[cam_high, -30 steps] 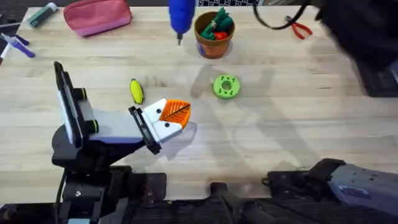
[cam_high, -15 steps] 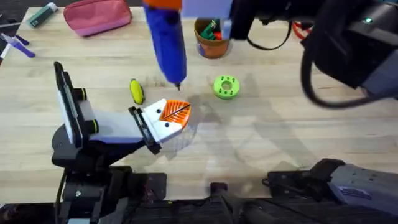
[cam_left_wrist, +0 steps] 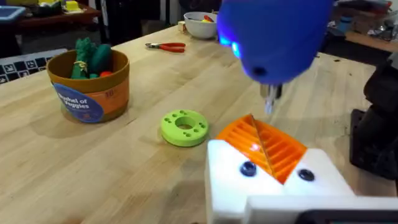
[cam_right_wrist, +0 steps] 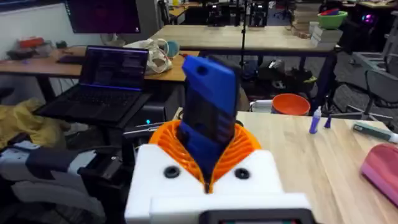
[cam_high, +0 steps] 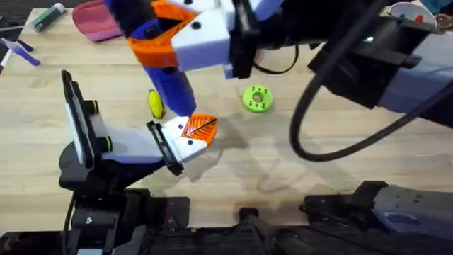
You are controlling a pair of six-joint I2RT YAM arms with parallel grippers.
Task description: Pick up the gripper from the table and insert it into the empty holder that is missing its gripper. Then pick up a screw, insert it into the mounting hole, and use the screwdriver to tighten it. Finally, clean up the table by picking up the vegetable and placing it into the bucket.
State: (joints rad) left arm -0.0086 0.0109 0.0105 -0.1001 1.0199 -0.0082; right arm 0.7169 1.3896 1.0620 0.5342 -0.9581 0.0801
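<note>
Steadying the holder (cam_high: 185,145) that is my left claw (cam_high: 191,134), its orange ribbed tip (cam_left_wrist: 267,146) seated beside the white block, I keep the mount faceup; whether those fingers are parted I cannot tell. Just behind the holder lies the smooth yellow vegetable (cam_high: 155,103). Above it my right claw (cam_right_wrist: 208,177) is clenched round the blue plastic screwdriver (cam_high: 173,88), bit (cam_left_wrist: 270,102) just above the tip. Farther right sits the green disc (cam_high: 257,98).

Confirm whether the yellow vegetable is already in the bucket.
No, the vegetable lies on the table beside the left gripper, not in the bucket.
</note>
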